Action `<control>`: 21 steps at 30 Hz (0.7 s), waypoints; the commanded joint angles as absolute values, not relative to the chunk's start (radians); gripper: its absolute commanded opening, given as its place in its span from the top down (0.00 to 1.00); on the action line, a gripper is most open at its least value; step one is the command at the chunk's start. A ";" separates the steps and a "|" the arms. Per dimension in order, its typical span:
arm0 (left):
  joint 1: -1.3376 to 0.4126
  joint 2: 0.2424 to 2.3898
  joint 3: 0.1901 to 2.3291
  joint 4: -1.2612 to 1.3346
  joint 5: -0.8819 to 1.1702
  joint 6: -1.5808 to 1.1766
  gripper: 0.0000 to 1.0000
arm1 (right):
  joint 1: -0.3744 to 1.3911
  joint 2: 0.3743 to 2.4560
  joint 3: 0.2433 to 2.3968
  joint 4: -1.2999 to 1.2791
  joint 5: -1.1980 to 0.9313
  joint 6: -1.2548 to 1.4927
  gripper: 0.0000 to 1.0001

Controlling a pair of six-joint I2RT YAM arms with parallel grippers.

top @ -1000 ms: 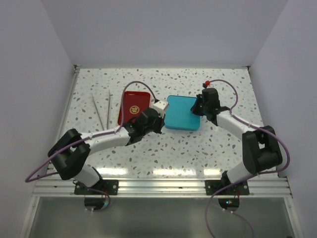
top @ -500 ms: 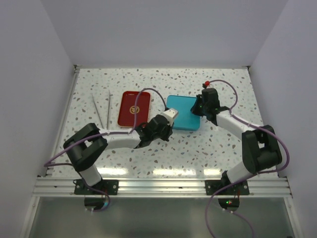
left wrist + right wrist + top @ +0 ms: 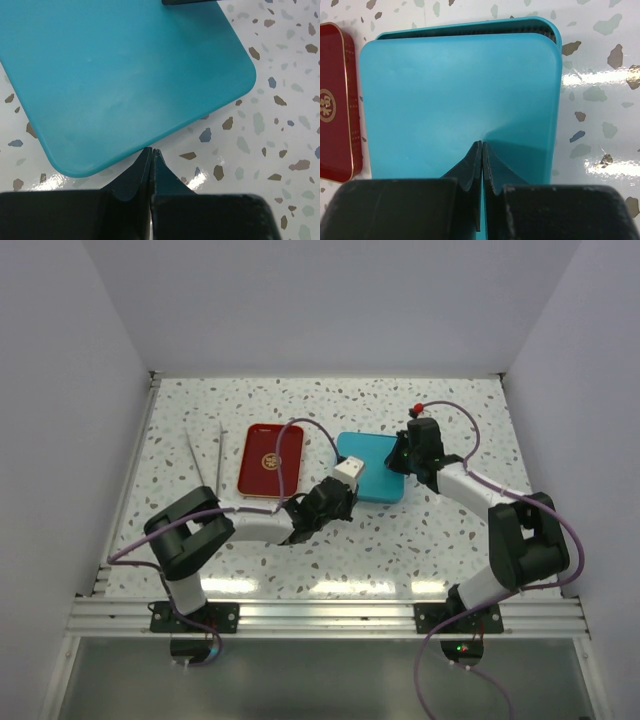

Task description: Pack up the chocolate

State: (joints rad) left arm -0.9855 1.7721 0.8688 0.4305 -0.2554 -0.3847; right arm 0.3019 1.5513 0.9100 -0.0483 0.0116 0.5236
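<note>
In the left wrist view, the left pincer [image 3: 151, 150] has its jaws pressed flat together and grips nothing. Its tip sits right at the edge of a teal lid [image 3: 125, 75], low over the speckled worktop [image 3: 280, 125]. Whether it touches the lid cannot be told. The lid fills the upper left of the view, smooth and plain, with two rounded corners showing.

In the right wrist view, the right pincer [image 3: 482, 144] is also narrowed to nothing, jaws together and empty. Its tip is above the lid's surface, and contact cannot be told. The lid lies slightly shifted on the tin [image 3: 470, 29], so a thin dark strip of the tin's rim shows along the lid's far side. A red tray [image 3: 335, 100] with a gold emblem lies just beside the tin, with a narrow gap of worktop between them.

In the top view, the tin stands about midway between the left and right edges of the worktop, a little toward the far edge, covered by the lid. The tray lies to its left, and two thin sticks [image 3: 199, 466] lie nearer the left edge. The left arm reaches to the tin's near-left corner and the right arm to the middle of its right side. The chocolate is hidden: no piece shows in any view.
</note>
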 commanded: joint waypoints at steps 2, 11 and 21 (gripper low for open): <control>-0.992 1.815 0.874 0.549 -0.342 -0.377 1.00 | 0.302 1.526 0.923 -0.037 0.015 0.534 1.00; -1.000 1.844 0.856 0.597 -0.324 -0.379 1.00 | 0.301 1.519 0.923 -0.037 0.017 0.535 1.00; -1.002 1.908 0.910 0.626 -0.285 -0.394 1.00 | 0.301 1.488 0.914 -0.054 0.044 0.529 1.00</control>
